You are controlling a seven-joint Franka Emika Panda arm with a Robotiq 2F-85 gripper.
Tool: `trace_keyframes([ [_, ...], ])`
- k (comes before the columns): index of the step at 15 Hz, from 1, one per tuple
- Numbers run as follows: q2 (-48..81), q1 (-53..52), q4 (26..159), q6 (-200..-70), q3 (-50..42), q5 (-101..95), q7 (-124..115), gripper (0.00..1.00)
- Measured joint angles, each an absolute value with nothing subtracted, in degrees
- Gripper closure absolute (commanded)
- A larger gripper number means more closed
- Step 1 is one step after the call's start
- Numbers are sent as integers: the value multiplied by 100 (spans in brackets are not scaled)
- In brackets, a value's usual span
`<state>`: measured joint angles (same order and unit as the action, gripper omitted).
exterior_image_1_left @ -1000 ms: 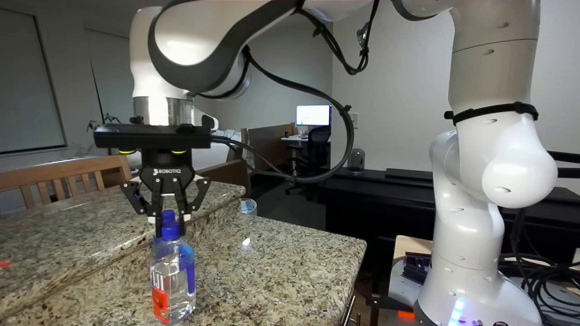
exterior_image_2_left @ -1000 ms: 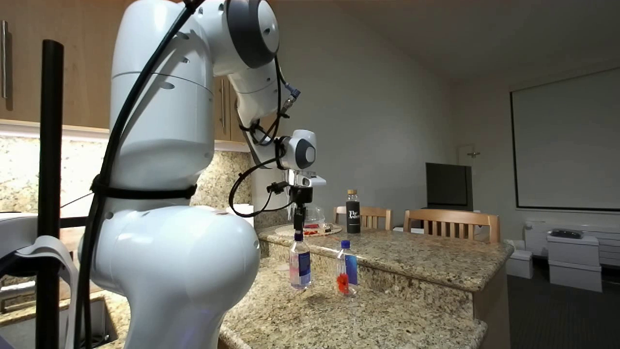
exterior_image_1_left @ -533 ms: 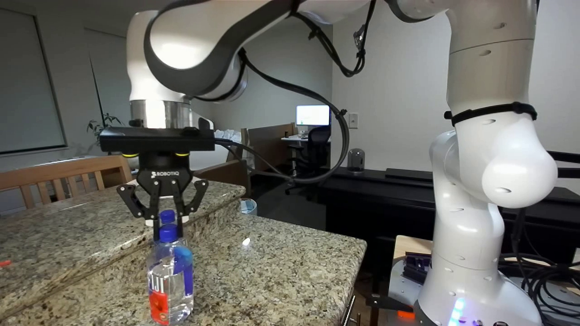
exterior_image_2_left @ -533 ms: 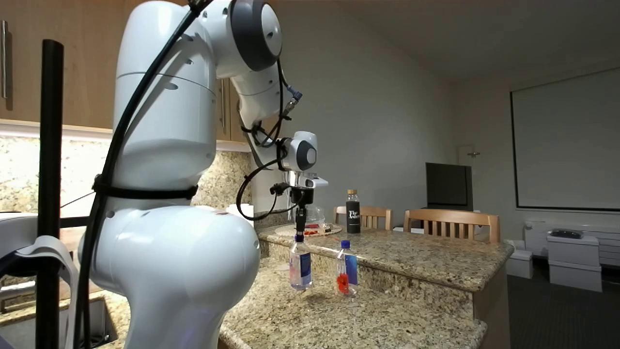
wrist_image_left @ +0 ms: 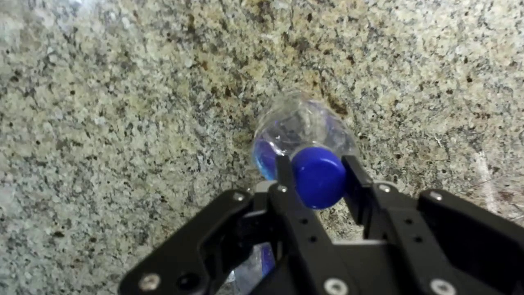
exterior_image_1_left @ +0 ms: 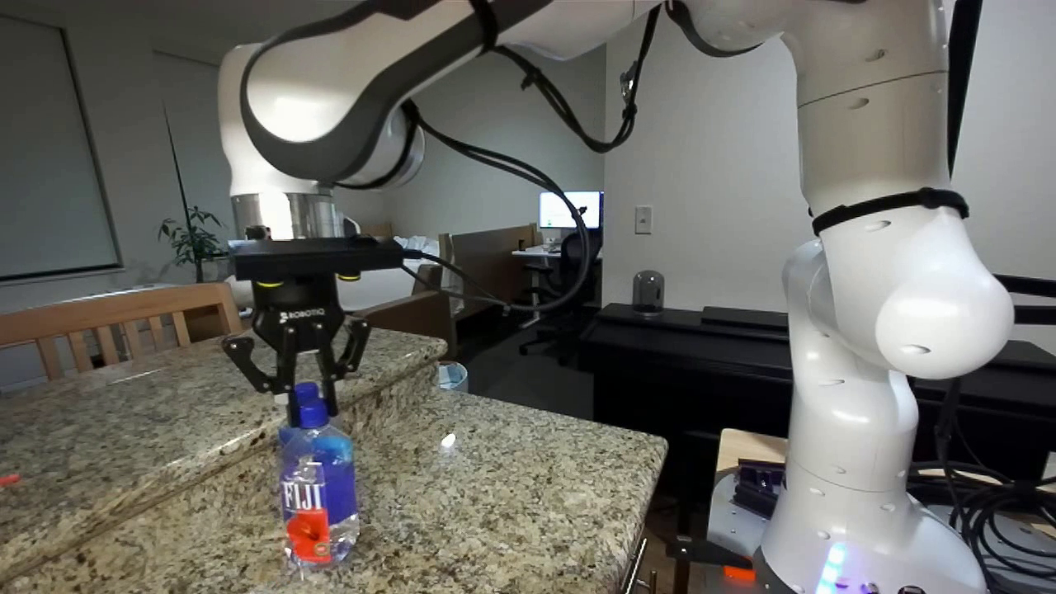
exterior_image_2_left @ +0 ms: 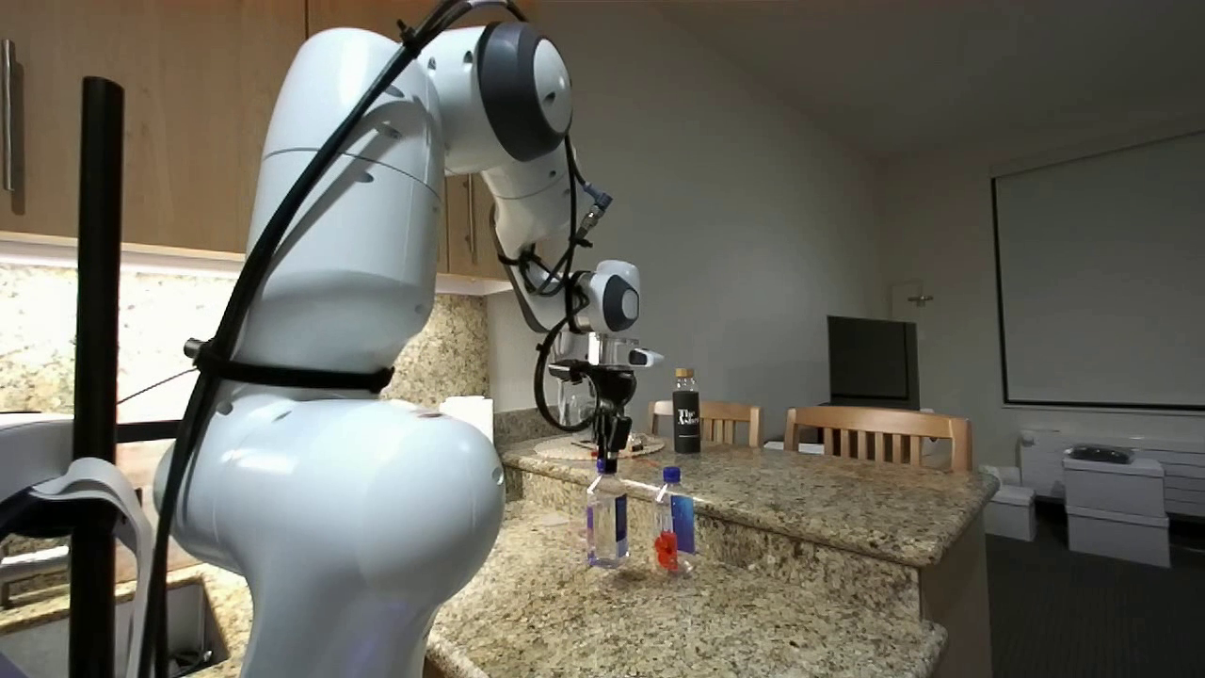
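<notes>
Gripper (wrist_image_left: 318, 172) closed on the round blue plastic cap (wrist_image_left: 319, 182) of a clear plastic bottle (exterior_image_1_left: 318, 495) with a white-and-red FIJI label; in the wrist view a black finger lies along each side of the cap. That bottle is close to upright over the speckled beige granite worktop (exterior_image_1_left: 511, 478), well in from the worktop's outer corner and near the foot of the raised granite ledge (exterior_image_2_left: 810, 485). Whether its base touches the stone cannot be told from these angles. Just beside it, with a gap showing in an exterior view, is a second blue-capped clear bottle (exterior_image_2_left: 676, 527) bearing a red patch and a blue panel.

As far as can be judged, the step in hand is holding the first bottle by its cap: the grasp is made, the release not yet done. What the next move calls for is steadiness, since only the narrow cap is pinched and the body could swing or twist. If the base is clear of the worktop, setting down means going straight down until it sits flat, then parting the fingers evenly; sideways travel should avoid the neighbouring bottle and the ledge's edge.
</notes>
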<state>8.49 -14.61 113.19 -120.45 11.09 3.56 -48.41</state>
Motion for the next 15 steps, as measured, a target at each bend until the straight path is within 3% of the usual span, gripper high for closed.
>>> trace_keyframes([
  [15,2163,-1303,9326,-10973,1042,539,-174,92],
])
